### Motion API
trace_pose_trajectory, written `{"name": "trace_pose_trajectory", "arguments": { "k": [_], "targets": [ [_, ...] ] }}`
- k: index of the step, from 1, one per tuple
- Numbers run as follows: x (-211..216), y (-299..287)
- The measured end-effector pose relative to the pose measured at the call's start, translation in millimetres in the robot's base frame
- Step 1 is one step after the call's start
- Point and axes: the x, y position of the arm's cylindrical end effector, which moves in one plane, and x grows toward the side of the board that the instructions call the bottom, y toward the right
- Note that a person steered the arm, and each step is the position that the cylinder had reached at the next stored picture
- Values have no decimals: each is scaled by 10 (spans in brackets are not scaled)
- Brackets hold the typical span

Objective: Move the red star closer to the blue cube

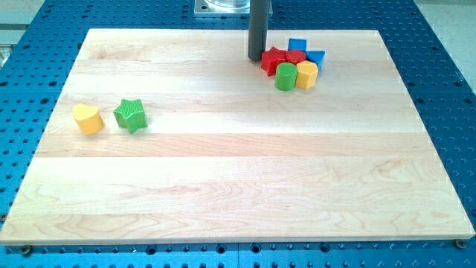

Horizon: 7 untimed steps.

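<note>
My tip has no jaws; it sits just left of the red star, which is packed against the blue cube. Push harder and the green cylinder and yellow block may scatter.

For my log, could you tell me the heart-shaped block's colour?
Yellow: the heart, clearest in the camera view.

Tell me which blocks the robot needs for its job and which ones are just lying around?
Needed for the job:
red star
blue cube
my tip, just to the view's left of the red star

Just lying about:
red cylinder
blue block
green cylinder
yellow block
yellow heart
green star
</note>
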Motion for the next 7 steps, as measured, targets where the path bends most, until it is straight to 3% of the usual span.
{"name": "trace_pose_trajectory", "arguments": {
  "k": [1, 2, 3, 5, 6, 7],
  "targets": [
    [622, -360],
    [791, 87],
    [712, 499],
    [167, 656],
    [225, 252],
    [-116, 72]
  ]
}}
